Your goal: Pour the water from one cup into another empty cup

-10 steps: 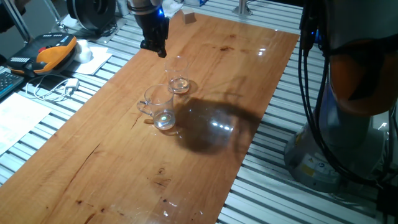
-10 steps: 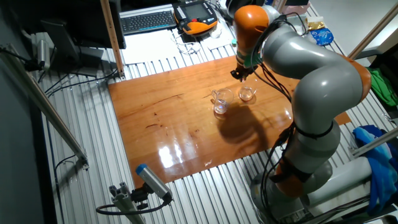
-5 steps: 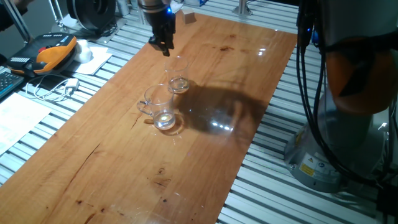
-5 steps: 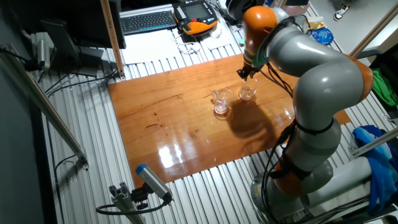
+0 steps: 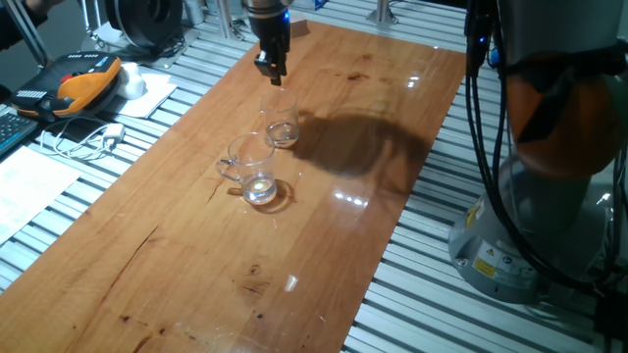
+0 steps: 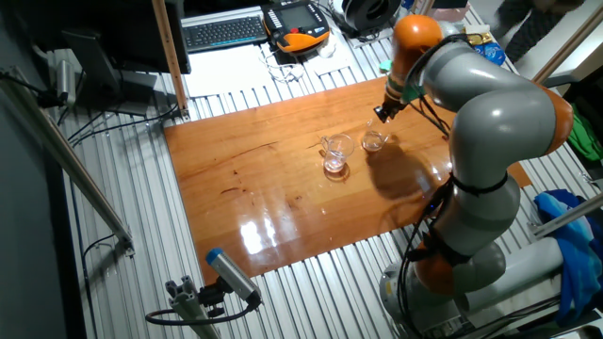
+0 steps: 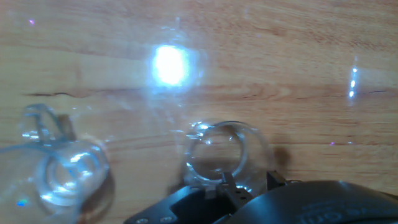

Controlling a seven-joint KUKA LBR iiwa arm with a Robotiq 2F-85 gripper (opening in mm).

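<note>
Two glasses stand on the wooden table (image 5: pixel 324 206), close together but not touching. The small glass (image 5: pixel 282 126) – a plain tumbler with no handle – stands upright just beyond the mug (image 5: pixel 250 172) in one fixed view, and to its right in the other fixed view, where the small glass (image 6: pixel 375 141) and the mug (image 6: pixel 335 153) sit near the middle of the board. Any water in the small glass is too faint to make out. The mug is upright too, its loop handle turned away from the tumbler; its thick base catches a bright glint.

The hand view looks straight down: the small glass (image 7: pixel 219 152) shows as a ring near the lower middle, right in front of the dark body of the gripper, with the mug (image 7: pixel 59 168) at the lower left and a white glare from a lamp on the wood above them.

The gripper (image 5: pixel 273 71) hangs above and just behind the small glass, clear of it, fingers pointing down. They look close together, but they are partly open. In the other fixed view the gripper (image 6: pixel 382 114) sits just above the tumbler, under the orange-and-grey arm (image 6: pixel 471 85).

Off the board lie a keyboard (image 6: pixel 224 31) and an orange-and-black handset (image 5: pixel 83 78).
</note>
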